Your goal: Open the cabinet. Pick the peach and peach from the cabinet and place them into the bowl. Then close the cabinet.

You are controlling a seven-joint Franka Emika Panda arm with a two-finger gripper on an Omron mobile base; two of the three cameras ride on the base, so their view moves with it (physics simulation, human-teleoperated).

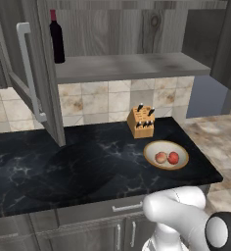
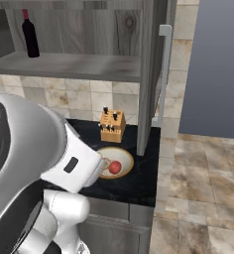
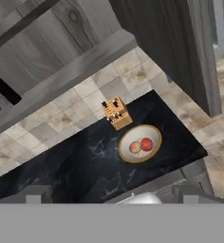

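A: Peaches first, where are they sitting, and what is the gripper doing?

B: Starting from the hand: the gripper's tips are not showing clearly in the hand view, but its jaws are standing at their widest and I am seeing nothing between them, so it is carrying nothing. The camera on it is looking down from well above the counter (image 3: 76, 166). Below it, both fruits are lying in the bowl (image 3: 154, 130): the red-orange peach (image 3: 146, 144) and the paler peach (image 3: 135, 147), touching or nearly touching each other.

A: So the picking is looking finished?

B: As I am judging it, yes. The cabinet (image 1: 137, 66) is standing open, and both fruits are resting in the bowl (image 1: 182, 162). What is remaining is the closing.

A: Which doors are hanging open?

B: Both. The left door (image 1: 32, 68) is swinging out over the counter, its long silver handle (image 1: 25, 68) facing the camera. The right door (image 2: 149, 74) is jutting out edge-on, with its handle (image 2: 164, 69) on the outer face.

A: Anything staying inside the cabinet?

B: A dark wine bottle (image 1: 57, 38) is standing on the shelf at the left. A knife block (image 1: 141, 121) is sitting on the counter just behind the bowl.
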